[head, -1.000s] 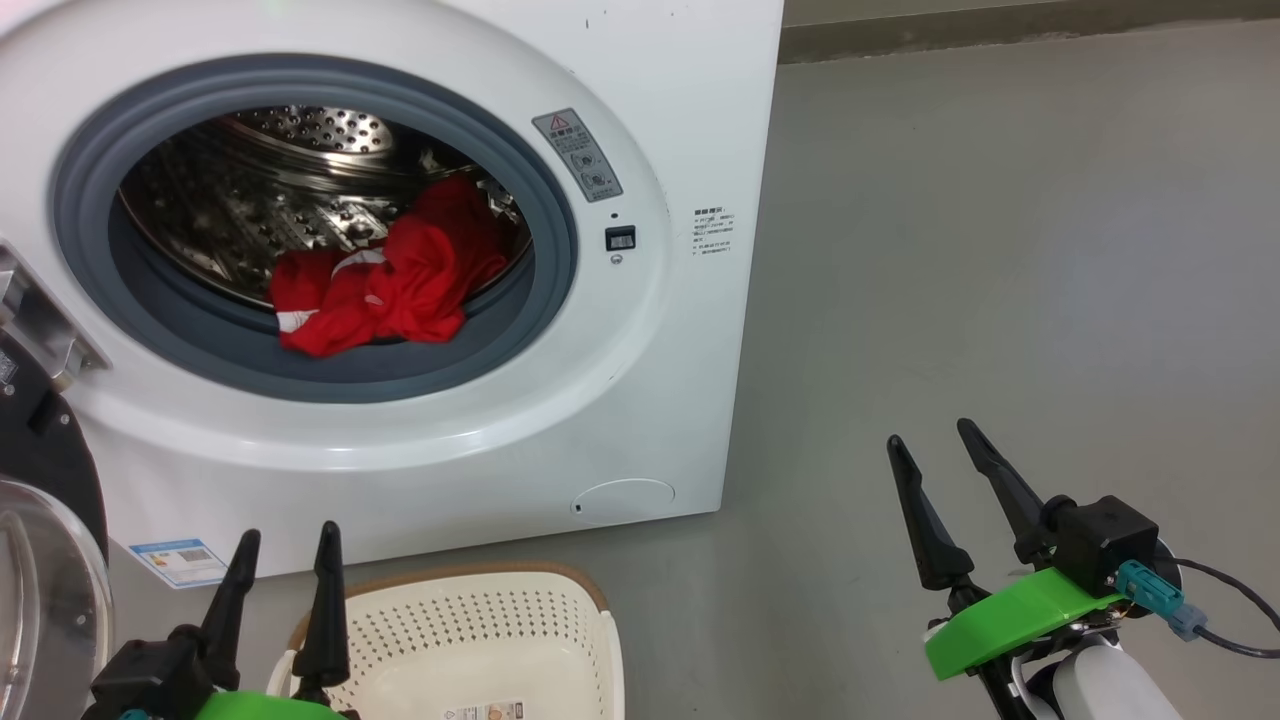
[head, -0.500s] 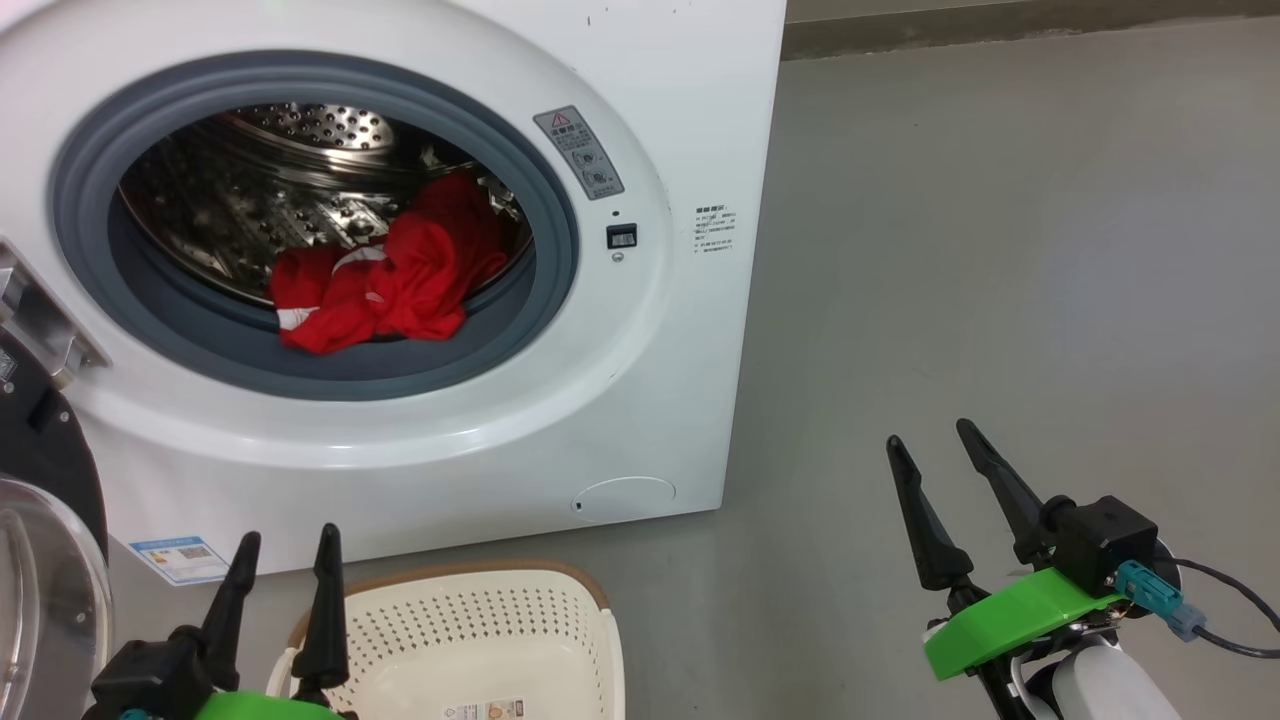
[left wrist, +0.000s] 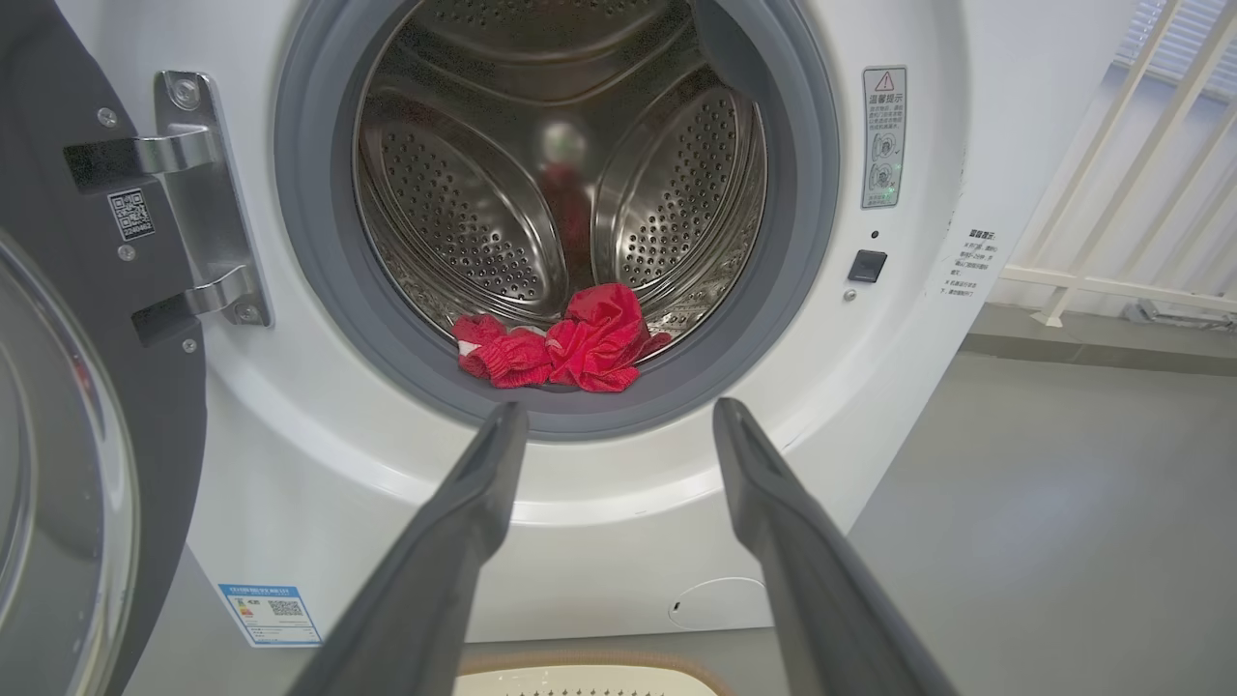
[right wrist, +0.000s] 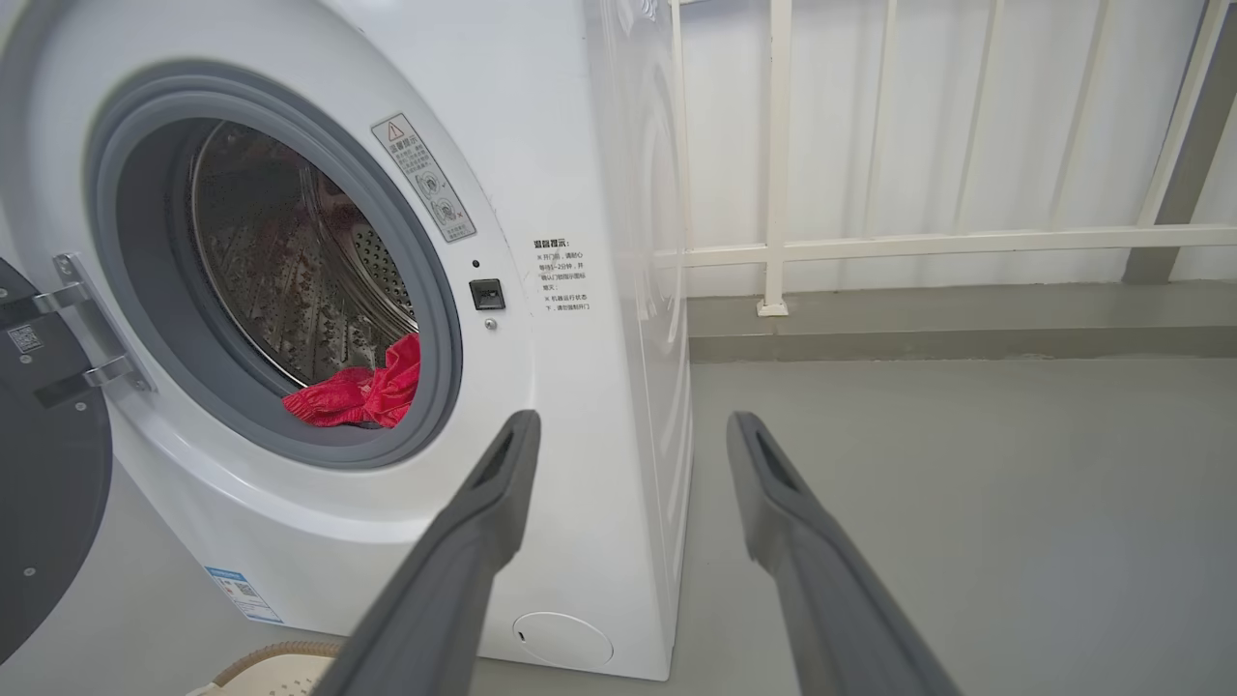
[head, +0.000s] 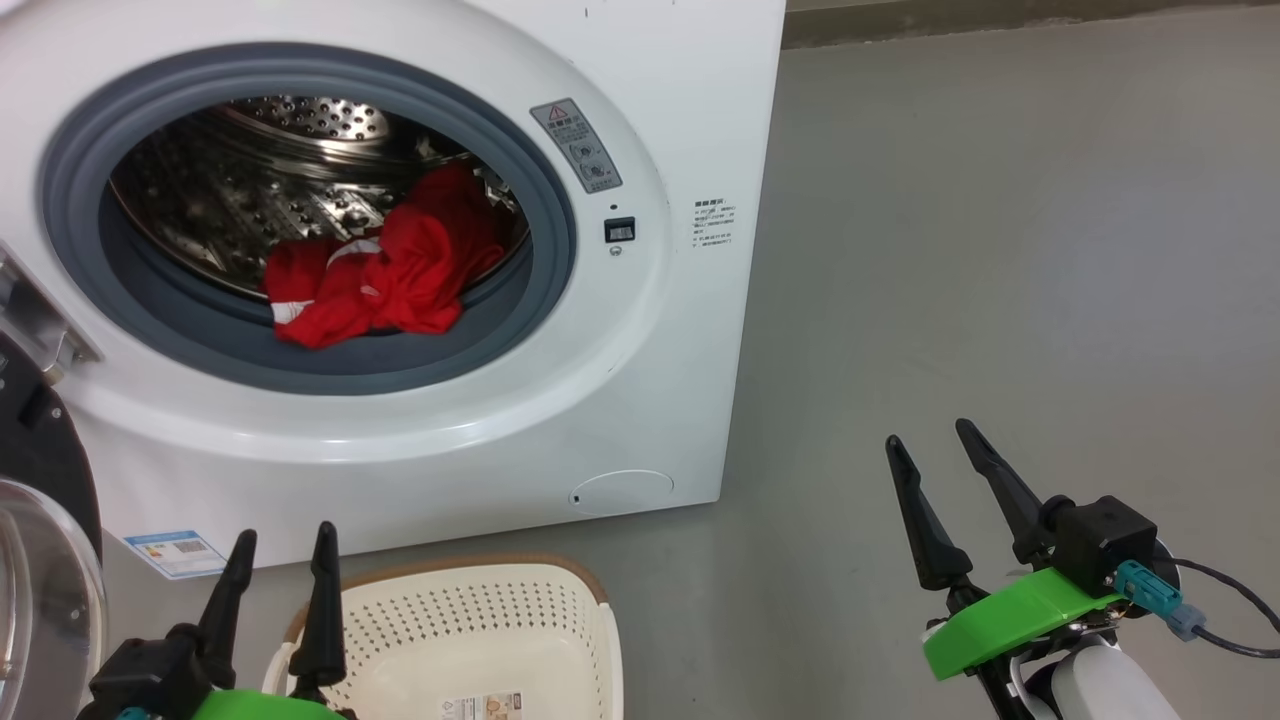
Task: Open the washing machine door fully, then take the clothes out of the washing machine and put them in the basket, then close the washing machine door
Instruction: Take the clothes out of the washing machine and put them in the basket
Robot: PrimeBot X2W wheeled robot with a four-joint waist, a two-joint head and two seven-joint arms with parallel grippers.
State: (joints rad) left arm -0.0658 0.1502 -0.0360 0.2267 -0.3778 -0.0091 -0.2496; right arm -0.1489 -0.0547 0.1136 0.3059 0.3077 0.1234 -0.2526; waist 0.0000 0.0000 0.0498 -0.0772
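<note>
1. The washing machine [head: 690, 90] stands on a grey floor [head: 1000, 250]. Its door [head: 45, 470] is swung open to the robot's left.
2. In the head view the frame edges cut the door off. Only part of the black rim and a slice of the glass bowl are visible. The left wrist view also shows the metal hinge [left wrist: 203, 193]. The door's outer edge lies outside the frame, so the exact opening angle cannot be read.
3. The clothes [head: 385, 280] lie at the front bottom of the steel drum [left wrist: 464, 193], against the lower lip of the grey gasket [head: 330, 365]. They form one red heap with white stripes. The number of garments cannot be told. In the right wrist view the gasket covers part of the heap.
4. The basket [head: 470, 615] stands on the floor just in front of the machine, below the opening. The bottom edge of the head view crops its near side. The print on its sticker is unreadable.
5. The left gripper [head: 285, 535] sits at the lower left with its fingers spread apart, gripping nothing. Its fingers overlap the basket's left corner in the head view.
6. The right gripper [head: 929, 437] is also spread and grips nothing. It is over bare floor, well apart from the machine.
</note>
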